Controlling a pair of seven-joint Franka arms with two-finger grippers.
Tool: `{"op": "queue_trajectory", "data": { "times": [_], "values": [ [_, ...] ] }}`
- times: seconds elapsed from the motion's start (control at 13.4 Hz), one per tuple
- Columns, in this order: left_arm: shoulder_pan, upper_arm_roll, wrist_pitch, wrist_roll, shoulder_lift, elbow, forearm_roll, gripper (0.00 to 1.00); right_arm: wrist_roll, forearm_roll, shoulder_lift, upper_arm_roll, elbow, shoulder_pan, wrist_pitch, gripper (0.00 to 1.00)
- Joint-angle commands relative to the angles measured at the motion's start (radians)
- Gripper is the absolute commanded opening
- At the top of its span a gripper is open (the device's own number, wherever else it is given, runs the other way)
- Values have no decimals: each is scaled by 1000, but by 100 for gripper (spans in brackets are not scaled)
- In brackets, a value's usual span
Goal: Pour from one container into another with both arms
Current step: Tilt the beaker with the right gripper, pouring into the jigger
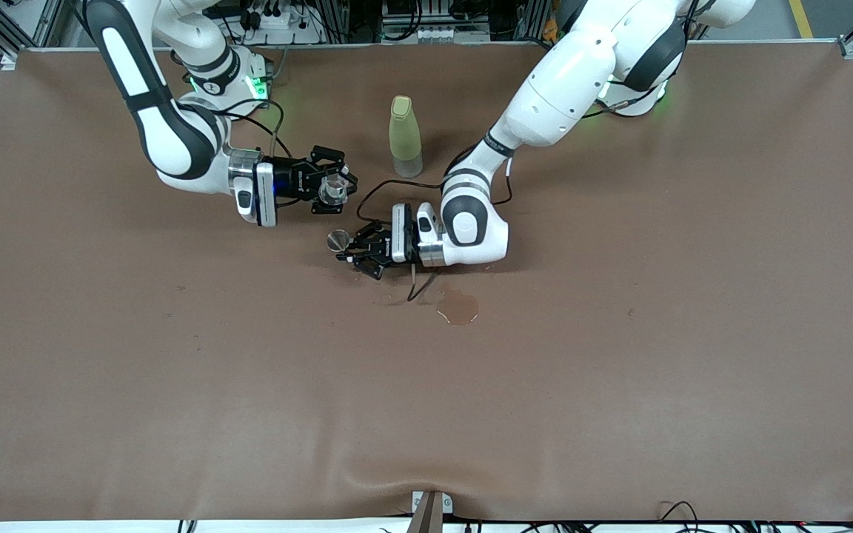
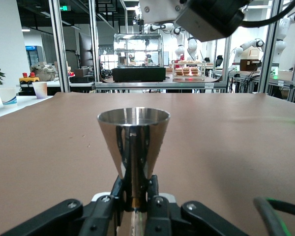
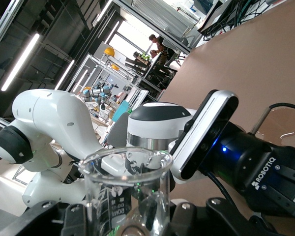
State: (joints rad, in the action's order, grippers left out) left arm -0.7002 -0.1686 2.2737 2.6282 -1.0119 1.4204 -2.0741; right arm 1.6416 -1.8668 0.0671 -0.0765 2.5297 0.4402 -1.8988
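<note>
My right gripper (image 1: 332, 190) is shut on the small clear glass cup (image 1: 335, 189) and holds it over the middle of the table. In the right wrist view the glass cup (image 3: 128, 191), printed with measuring marks, fills the space between the right gripper's (image 3: 132, 223) jaws. My left gripper (image 1: 347, 249) is shut on the silvery metal jigger (image 1: 338, 240), low over the cloth just beside the cup. In the left wrist view the jigger (image 2: 133, 135) stands upright with its round rim up, clamped at its narrow waist by the left gripper (image 2: 135, 196). Cup and jigger are a short gap apart.
A tall yellow-green bottle (image 1: 405, 137) stands upright, farther from the front camera than both grippers. A wet patch (image 1: 458, 307) lies on the brown cloth, nearer to the front camera than the left gripper. A black cable (image 1: 419, 285) hangs from the left wrist.
</note>
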Motion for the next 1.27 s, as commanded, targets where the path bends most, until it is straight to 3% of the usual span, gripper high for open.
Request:
{"op": "queue_trajectory", "data": {
  "times": [0.0, 0.37, 1.19],
  "values": [
    [2, 0, -9, 49, 35, 38, -37, 0, -42, -18, -27, 8, 8, -5, -8, 0],
    [13, -5, -36, 67, 50, 84, -60, 0, -83, -18, -29, 9, 8, 2, -5, 0],
    [13, -6, -36, 67, 58, 92, -61, 0, -226, -17, -30, 9, 9, 6, 0, 0]
  ]
}}
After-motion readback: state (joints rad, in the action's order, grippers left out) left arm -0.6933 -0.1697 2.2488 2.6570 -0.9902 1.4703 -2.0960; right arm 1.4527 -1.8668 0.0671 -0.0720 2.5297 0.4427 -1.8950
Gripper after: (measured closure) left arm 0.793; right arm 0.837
